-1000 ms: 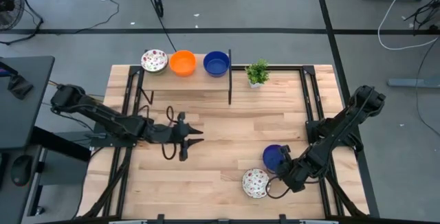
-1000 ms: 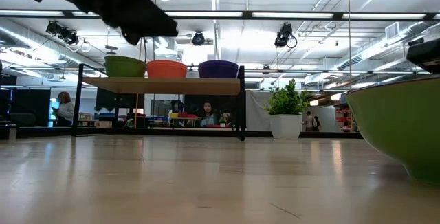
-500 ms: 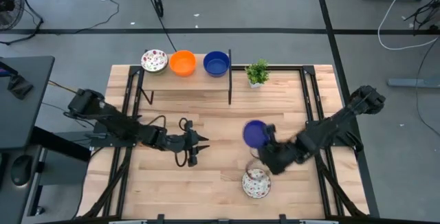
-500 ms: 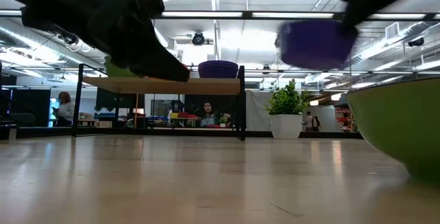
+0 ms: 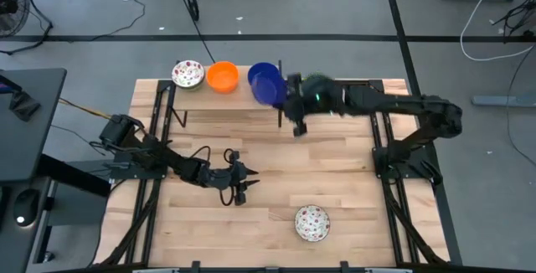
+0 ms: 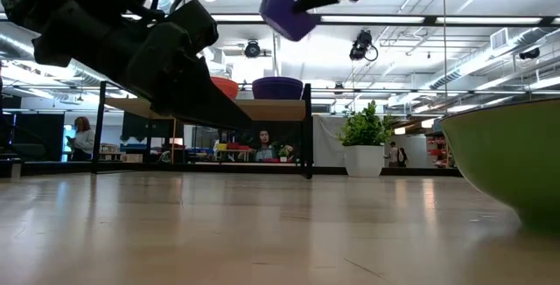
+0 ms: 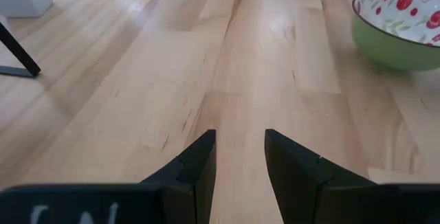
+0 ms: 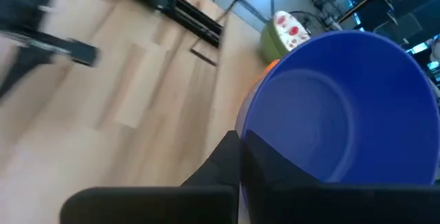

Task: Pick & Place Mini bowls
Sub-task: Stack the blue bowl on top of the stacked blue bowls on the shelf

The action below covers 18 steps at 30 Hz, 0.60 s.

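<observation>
Blue bowl carried aloft by the right tool, over the shelf end.

Right tool [image 5: 285, 97] pinching the rim of a blue bowl [image 5: 266, 85], tilted and held in the air above the right end of the small shelf [image 5: 230, 91]; seen in the low view high above another blue bowl [image 6: 277, 87] standing on that shelf. On the shelf also an orange bowl [image 5: 222, 77] in the middle and a floral bowl [image 5: 188, 74] at the left end. Left tool [image 5: 241, 181] low over the bare tabletop [image 5: 335, 164] left of centre, fingers [image 7: 196, 172] spread, gripping nothing. A second floral bowl [image 5: 311, 223] upright on the tabletop near the front edge. Green potted plant [image 6: 364, 138] just beside the shelf's right end.
</observation>
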### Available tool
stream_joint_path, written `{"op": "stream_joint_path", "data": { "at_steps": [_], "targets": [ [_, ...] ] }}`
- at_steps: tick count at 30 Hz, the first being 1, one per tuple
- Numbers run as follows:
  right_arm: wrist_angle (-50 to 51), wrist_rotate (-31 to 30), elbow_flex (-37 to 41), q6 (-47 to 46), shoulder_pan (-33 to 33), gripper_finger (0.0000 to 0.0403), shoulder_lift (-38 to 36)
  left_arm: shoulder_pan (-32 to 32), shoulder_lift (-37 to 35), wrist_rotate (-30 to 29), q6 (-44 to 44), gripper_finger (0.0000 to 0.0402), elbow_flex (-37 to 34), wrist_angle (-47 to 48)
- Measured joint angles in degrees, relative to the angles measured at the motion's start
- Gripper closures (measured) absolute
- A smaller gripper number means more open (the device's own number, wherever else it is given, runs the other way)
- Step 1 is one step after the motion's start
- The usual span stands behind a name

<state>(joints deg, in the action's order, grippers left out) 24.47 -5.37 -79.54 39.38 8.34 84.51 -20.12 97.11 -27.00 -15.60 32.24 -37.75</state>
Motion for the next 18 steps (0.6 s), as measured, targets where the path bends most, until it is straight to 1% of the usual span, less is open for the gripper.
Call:
{"op": "stream_joint_path", "data": {
  "at_steps": [3, 6, 13, 18],
  "targets": [
    [-1.2, 4.6, -2.7, 2.7, 4.6, 0.0398, 3.3, 0.0, 0.0, 0.0, 0.0, 0.0273, 0.0, 0.0],
    [-0.9, 6.8, -6.0, 4.4, 8.0, 0.0398, 7.3, 0.0, 0.0, 0.0, 0.0, 0.0273, 0.0, 0.0],
    [6.8, 7.5, -13.4, 7.2, 13.2, 0.0398, 15.5, 0.0, 0.0, 0.0, 0.4, 0.0273, 0.0, 0.2],
    [9.3, 7.6, -13.8, 7.2, 14.8, 0.0396, 17.4, 0.0, 0.0, 0.0, 1.3, 0.0273, 0.0, 0.3]
  ]
}}
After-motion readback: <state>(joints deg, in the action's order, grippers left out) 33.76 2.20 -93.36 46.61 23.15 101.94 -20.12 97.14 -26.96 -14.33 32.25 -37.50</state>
